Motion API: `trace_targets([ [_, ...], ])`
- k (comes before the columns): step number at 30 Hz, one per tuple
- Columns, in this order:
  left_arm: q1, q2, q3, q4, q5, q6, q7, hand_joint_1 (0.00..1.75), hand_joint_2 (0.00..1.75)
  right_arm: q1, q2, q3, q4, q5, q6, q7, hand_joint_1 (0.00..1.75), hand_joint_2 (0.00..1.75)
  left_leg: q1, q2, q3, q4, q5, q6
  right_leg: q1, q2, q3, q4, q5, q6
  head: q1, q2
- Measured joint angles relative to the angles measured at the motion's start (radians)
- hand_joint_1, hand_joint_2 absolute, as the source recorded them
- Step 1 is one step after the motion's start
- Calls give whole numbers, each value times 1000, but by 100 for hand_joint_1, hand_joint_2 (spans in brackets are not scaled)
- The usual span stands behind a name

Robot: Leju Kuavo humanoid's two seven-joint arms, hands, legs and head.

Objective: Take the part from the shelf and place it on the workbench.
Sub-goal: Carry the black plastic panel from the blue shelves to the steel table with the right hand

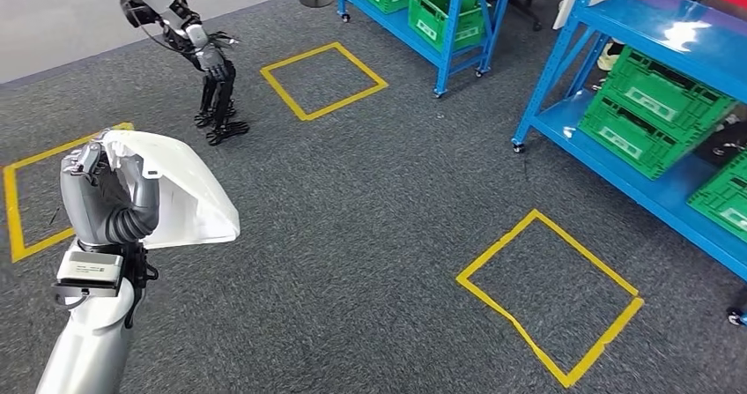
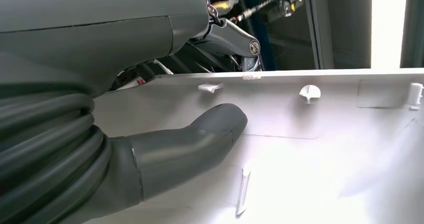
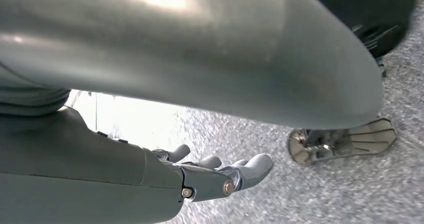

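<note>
My left hand [image 1: 104,191] is raised at the lower left of the head view and grips a white moulded plastic part [image 1: 192,198], a curved shell. In the left wrist view the grey thumb [image 2: 200,136] presses on the inner face of the white part [image 2: 325,154], which has small clips and ribs. In the right wrist view my right hand [image 3: 210,176] hangs above the grey carpet, its fingers fairly straight and holding nothing.
Blue shelves [image 1: 656,33] carrying green crates [image 1: 647,107] stand at the right and at the back. Yellow tape squares [image 1: 551,293] mark the grey carpet. Another humanoid robot [image 1: 194,50] stands at the back left.
</note>
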Motion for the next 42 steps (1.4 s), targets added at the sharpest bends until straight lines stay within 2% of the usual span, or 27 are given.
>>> trace_targets([
  [2, 5, -1, 7, -8, -1, -1, 1, 175, 175, -2, -1, 0, 0, 0, 2, 5, 0, 0, 0, -22, -7, 1, 3, -13, 2, 19, 26, -60, 13, -7, 0, 0],
  [4, 13, -1, 13, -14, -2, -6, 4, 175, 175, -6, -1, 0, 0, 0, 3, 13, 0, 0, 1, -42, -13, -6, 11, -29, 4, -2, 27, -65, 17, -19, 0, 0],
  [5, 17, -1, 17, -18, -4, -8, 5, 175, 175, -7, 0, 0, 0, 0, 3, 16, 0, 0, 1, -35, -17, -4, 10, -34, 3, -14, 28, -70, 21, -26, 0, 0],
  [7, 20, -2, 24, -24, -8, -11, 7, 175, 175, -7, 1, 0, 0, 0, 3, 19, 0, 0, -1, 15, -45, 48, -23, -41, -1, -39, 29, -79, 28, -42, -4, 0],
  [9, 22, -2, 27, -27, -12, -13, 9, 175, 175, -5, 1, 0, 0, 0, 4, 19, 0, 0, -1, 70, -101, 176, -92, -47, 2, -65, 28, -81, 29, -49, -9, 0],
  [11, 31, -3, 30, -27, -13, -14, 11, 175, 175, -2, 1, 0, 0, 0, 8, 19, 0, 0, 2, 84, -140, 272, -128, -53, 4, -93, 27, -80, 28, -50, -10, 0],
  [12, 35, -3, 32, -28, -14, -15, 12, 175, 175, -2, 1, 0, 0, 0, 9, 19, 0, 0, 3, 88, -133, 268, -118, -55, 4, -106, 27, -80, 27, -49, -10, 0],
  [13, 37, -3, 35, -30, -14, -15, 13, 175, 175, -2, 2, 0, 0, 0, 11, 19, 0, 0, 4, 95, -104, 222, -93, -56, 4, -120, 27, -80, 26, -48, -10, 0],
  [15, 40, -1, 39, -36, -14, -18, 13, 175, 175, -2, 3, 0, 0, -1, 13, 17, 0, 0, 4, 144, -22, 82, -41, -51, 6, -144, 31, -77, 22, -41, -10, 0],
  [17, 43, 0, 42, -40, -12, -22, 11, 175, 175, -3, 3, 0, 0, -3, 13, 16, 0, 0, 0, 184, 22, 4, -23, -37, 12, -164, 37, -74, 16, -29, -8, 0],
  [18, 44, 1, 43, -41, -11, -23, 10, 175, 175, -4, 3, 0, 0, -4, 12, 16, 0, 0, -2, 184, 20, 1, -24, -29, 14, -174, 40, -74, 14, -23, -7, 0],
  [20, 46, 2, 45, -42, -10, -25, 8, 175, 175, -7, 3, 0, 0, -5, 10, 14, 0, 0, -1, 153, 18, -5, -18, -15, 11, -187, 47, -73, 7, -8, -4, 0],
  [22, 43, 3, 45, -42, -10, -27, 8, 175, 175, -6, 3, 0, 0, -6, 10, 13, 0, 0, 3, 126, 19, -11, -10, -2, 5, -139, 34, -30, -26, 3, -1, 0],
  [24, 39, 2, 45, -41, -8, -27, 7, 175, 175, -3, 3, 0, 0, -7, 11, 12, 0, 0, 4, 99, 14, -13, -5, 6, 3, -70, -24, 92, -92, 8, 3, 0],
  [25, 39, 2, 45, -40, -7, -28, 7, 175, 175, -1, 3, 0, 0, -6, 13, 11, 0, 0, 3, 84, 11, -12, -4, 8, 4, -55, -59, 159, -119, 8, 4, 0],
  [26, 41, 2, 45, -38, -5, -28, 6, 175, 175, 1, 3, 0, 0, -5, 15, 11, 0, 0, 3, 68, 9, -11, -3, 8, 4, -49, -84, 204, -129, 7, 5, 0],
  [27, 42, 1, 45, -37, -3, -27, 5, 175, 175, 3, 3, 0, 0, -3, 18, 11, 0, 0, 2, 52, 8, -9, -3, 8, 5, -46, -92, 212, -117, 4, 5, 0],
  [28, 44, 1, 46, -37, -1, -26, 3, 175, 175, 4, 3, 0, 0, -2, 19, 10, 0, 0, 2, 36, 8, -7, -3, 8, 5, -42, -80, 178, -86, 1, 5, 0],
  [29, 45, 1, 46, -36, 1, -25, 0, 175, 175, 5, 2, 0, 0, 0, 21, 10, 0, 0, 2, 21, 8, -5, -3, 7, 6, -34, -52, 111, -44, -4, 5, 0],
  [31, 46, 1, 46, -36, 5, -21, -4, 175, 175, 5, -2, 0, 0, 4, 25, 10, 0, 0, 2, -4, 4, -2, -2, -1, 6, 2, 3, -20, 15, -12, 6, 0],
  [33, 48, 2, 46, -35, 9, -19, -7, 175, 175, 4, -6, 0, 1, 10, 27, 12, 0, 0, 5, -24, -2, -4, 3, -14, 10, 16, 20, -68, 26, -17, 6, 0],
  [34, 49, 3, 47, -35, 10, -18, -9, 175, 175, 3, -5, 0, 1, 13, 28, 13, 0, 0, 7, -35, -4, -8, 7, -22, 12, 5, 20, -71, 29, -20, 7, 0],
  [35, 50, 5, 49, -34, 11, -17, -10, 175, 175, 3, -5, 0, 1, 16, 28, 16, 0, 0, 8, -39, -7, -9, 9, -28, 11, -7, 23, -76, 33, -26, 7, 0],
  [37, 51, 10, 53, -34, 13, -12, -13, 175, 175, 3, -6, 1, 1, 20, 27, 19, 0, 0, 5, 0, -23, 20, -11, -34, 7, -31, 29, -91, 41, -40, 3, 0],
  [39, 51, 14, 56, -32, 18, -6, -16, 175, 175, 5, -6, 1, 1, 24, 26, 24, 0, 0, 3, 61, -72, 126, -70, -38, 8, -55, 32, -98, 44, -49, -3, 0],
  [41, 53, 14, 55, -29, 25, -2, -20, 175, 175, 6, -6, 1, 1, 29, 26, 29, 0, 0, 7, 81, -126, 244, -118, -44, 9, -82, 30, -97, 43, -52, -5, 0],
  [42, 55, 14, 55, -27, 27, -1, -21, 175, 175, 7, -6, 1, 1, 30, 26, 31, 0, 0, 8, 85, -133, 264, -119, -47, 10, -97, 30, -97, 42, -51, -5, 0],
])
